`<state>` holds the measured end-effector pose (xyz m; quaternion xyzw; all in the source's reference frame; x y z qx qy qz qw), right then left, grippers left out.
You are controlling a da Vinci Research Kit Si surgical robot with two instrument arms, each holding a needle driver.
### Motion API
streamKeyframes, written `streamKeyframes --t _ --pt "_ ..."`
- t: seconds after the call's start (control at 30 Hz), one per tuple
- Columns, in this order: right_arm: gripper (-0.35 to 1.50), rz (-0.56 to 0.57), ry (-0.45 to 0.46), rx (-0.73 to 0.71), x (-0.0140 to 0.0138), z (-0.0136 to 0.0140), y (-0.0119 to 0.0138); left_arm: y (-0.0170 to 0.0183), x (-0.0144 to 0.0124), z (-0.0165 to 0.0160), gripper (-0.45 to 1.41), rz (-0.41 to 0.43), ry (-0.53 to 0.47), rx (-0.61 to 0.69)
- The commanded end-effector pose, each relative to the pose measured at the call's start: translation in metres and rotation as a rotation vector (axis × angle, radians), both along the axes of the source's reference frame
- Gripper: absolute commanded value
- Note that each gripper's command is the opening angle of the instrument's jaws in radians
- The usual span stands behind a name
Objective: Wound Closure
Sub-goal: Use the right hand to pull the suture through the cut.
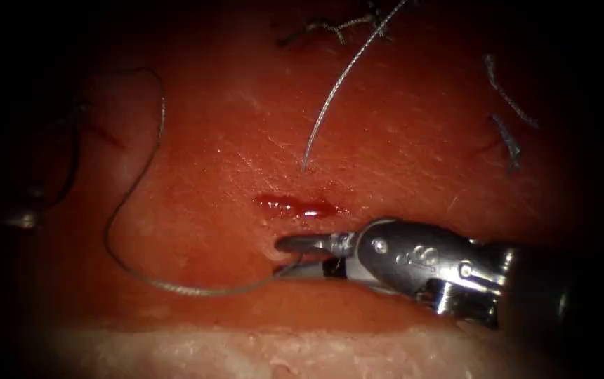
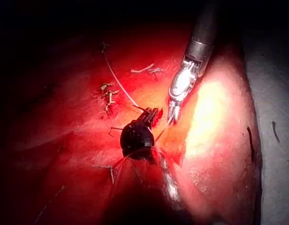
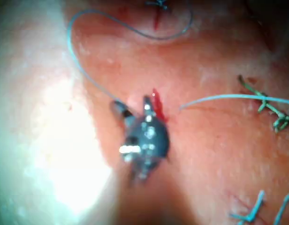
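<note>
Beside the cut [image 1: 295, 206], right gripper [image 1: 289, 255] open around thread [image 1: 133, 203]

The endoscope looked down on the tissue [image 1: 197, 140] from above and in front, close to the cut [image 1: 295, 206]. Each wrist camera looked along its own shaft. All three views shared the cut, the looping thread [image 1: 133, 203] and the right tool [image 1: 295, 254].
</note>
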<state>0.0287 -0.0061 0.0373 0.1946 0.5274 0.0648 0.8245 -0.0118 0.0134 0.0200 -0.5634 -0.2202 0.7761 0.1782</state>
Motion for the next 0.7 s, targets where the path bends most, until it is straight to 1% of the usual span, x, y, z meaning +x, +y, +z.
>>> streamKeyframes --t 0.03,0.67,0.7 --pt "-0.35 -0.004 0.001 -0.012 0.0003 0.0006 0.0000 0.0002 -0.0005 0.0005 -0.45 0.001 -0.002 -0.001" --pt "-0.35 -0.014 -0.015 -0.009 0.0003 0.0000 0.0005 -0.0002 -0.0008 0.0006 -0.45 0.006 -0.005 -0.001" --pt "-0.35 -0.029 -0.007 -0.047 0.0003 0.0000 0.0006 -0.0002 -0.0008 0.0006 -0.45 0.008 -0.006 -0.007"
